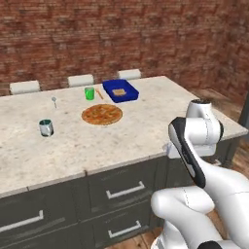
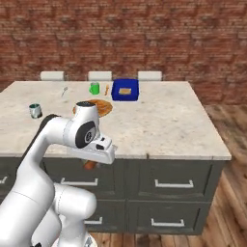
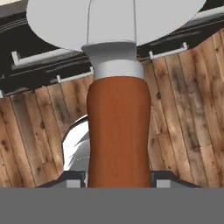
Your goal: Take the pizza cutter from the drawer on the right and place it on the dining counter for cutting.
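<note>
My gripper (image 3: pixel 119 180) is shut on the pizza cutter (image 3: pixel 117 131). Its reddish-brown handle runs up between the two fingertips to a silvery collar and a round metal wheel. In the right base view the gripper (image 2: pixel 90 164) hangs just below the front edge of the dining counter (image 2: pixel 164 120), in front of the dark drawer fronts, and a bit of brown handle shows under the hand. All drawer fronts look closed, the upper right drawer (image 2: pixel 174 177) among them. In the left base view the counter (image 1: pixel 146 126) lies beyond my arm.
On the counter lie a pizza (image 1: pixel 101 115), a blue tray (image 1: pixel 120 91), a green cup (image 1: pixel 89 93), a thin orange stick (image 1: pixel 99 93), a small spoon (image 1: pixel 54 101) and a metal cup (image 1: pixel 46 128). White chair backs line the far side. Wooden floor lies below.
</note>
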You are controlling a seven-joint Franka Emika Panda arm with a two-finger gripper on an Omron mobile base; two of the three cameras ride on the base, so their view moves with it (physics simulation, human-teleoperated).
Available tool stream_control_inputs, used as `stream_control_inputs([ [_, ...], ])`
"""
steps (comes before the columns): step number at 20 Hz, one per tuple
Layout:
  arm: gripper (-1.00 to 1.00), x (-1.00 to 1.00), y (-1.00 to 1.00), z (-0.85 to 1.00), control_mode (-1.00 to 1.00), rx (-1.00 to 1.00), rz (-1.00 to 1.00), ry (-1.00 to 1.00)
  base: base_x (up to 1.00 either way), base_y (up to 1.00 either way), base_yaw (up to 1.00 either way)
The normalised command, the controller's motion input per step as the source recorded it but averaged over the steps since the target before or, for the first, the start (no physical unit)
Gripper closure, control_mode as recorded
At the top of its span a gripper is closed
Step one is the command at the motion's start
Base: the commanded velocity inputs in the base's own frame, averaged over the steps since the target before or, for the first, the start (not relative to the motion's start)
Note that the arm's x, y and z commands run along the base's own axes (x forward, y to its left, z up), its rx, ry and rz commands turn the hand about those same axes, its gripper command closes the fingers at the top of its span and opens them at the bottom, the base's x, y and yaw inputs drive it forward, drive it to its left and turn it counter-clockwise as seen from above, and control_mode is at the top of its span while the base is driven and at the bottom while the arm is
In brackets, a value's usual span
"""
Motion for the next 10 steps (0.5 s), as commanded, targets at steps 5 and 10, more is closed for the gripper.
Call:
stream_control_inputs([
  [5,1.00,0.00,0.00,0.00,1.00,0.00,0.00,0.00,0.57,0.00,0.45],
  [10,1.00,0.00,0.00,0.00,1.00,0.00,0.00,0.00,0.45,-0.08,0.21],
])
